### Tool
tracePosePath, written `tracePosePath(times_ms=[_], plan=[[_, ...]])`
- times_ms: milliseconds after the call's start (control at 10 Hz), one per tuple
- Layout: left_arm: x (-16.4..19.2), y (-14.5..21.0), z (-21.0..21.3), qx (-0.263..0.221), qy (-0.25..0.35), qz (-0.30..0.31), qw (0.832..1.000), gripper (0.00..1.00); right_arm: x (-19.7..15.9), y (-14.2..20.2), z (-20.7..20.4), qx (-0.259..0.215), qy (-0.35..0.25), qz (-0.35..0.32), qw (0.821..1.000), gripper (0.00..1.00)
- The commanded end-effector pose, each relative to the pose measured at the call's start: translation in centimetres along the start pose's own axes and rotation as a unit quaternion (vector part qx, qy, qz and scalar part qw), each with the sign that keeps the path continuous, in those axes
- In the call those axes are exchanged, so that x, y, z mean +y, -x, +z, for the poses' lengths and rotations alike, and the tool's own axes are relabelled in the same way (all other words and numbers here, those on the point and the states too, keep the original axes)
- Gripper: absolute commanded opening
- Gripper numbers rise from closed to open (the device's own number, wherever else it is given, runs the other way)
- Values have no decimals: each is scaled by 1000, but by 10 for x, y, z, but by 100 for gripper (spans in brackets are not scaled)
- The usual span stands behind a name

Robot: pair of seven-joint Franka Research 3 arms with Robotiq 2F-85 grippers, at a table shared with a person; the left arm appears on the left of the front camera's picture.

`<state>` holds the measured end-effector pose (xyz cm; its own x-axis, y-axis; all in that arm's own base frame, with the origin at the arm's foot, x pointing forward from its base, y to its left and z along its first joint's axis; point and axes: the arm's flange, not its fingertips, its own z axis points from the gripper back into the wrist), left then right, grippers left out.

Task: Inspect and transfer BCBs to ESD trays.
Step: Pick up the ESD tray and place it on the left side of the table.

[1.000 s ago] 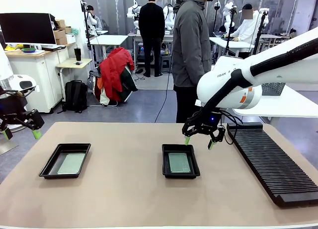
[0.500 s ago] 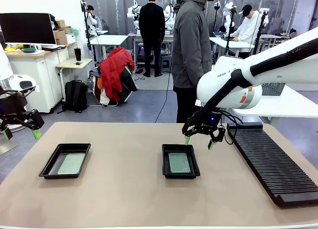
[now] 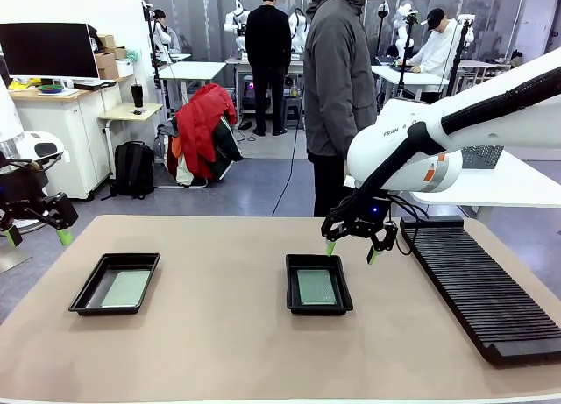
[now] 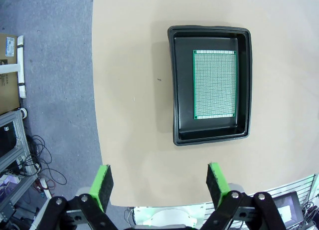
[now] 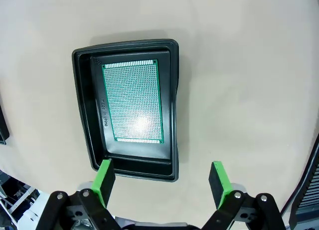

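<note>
Two black ESD trays lie on the tan table, each with a green BCB flat on its floor. The left tray (image 3: pixel 115 282) holds a pale board (image 3: pixel 126 288); the left wrist view looks down on this tray (image 4: pixel 211 84) and its board (image 4: pixel 215 84). The middle tray (image 3: pixel 318 284) holds a second board (image 3: pixel 316 287), seen from above as tray (image 5: pixel 127 109) and board (image 5: pixel 132 101). My left gripper (image 3: pixel 35 236) hangs open off the table's left edge, with nothing between its fingers (image 4: pixel 158 184). My right gripper (image 3: pixel 351 251) hovers open just behind the middle tray, fingers (image 5: pixel 161 179) empty.
A long black slotted rack (image 3: pixel 484 288) lies along the table's right side. A person in a grey jacket (image 3: pixel 337 80) stands at the far edge. The table's left edge (image 4: pixel 94 90) drops to grey floor with cables and a frame.
</note>
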<state>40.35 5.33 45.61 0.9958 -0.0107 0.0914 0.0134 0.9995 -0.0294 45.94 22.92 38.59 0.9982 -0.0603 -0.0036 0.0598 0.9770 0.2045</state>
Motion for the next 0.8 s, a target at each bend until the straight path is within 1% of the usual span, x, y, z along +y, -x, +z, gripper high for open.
tracePosePath(times_ms=[0, 200, 300, 500, 700], plan=[[1, 1, -1, 0, 1, -3, 1000, 100, 1, -1, -2, -3, -1, 0, 1000, 100], [0, 0, 0, 0, 0, 0, 1000, 100, 0, 0, 0, 0, 0, 0, 1000, 100], [-16, 1, 5, -4, 2, 13, 1000, 100, -15, 6, 10, -2, -36, 1, 999, 100], [-50, 3, 8, -12, 14, 39, 999, 100, -41, 12, 22, 1, -81, 7, 997, 100], [-92, 6, 9, -10, 23, 53, 998, 100, -69, 15, 35, 2, -123, 19, 992, 100]])
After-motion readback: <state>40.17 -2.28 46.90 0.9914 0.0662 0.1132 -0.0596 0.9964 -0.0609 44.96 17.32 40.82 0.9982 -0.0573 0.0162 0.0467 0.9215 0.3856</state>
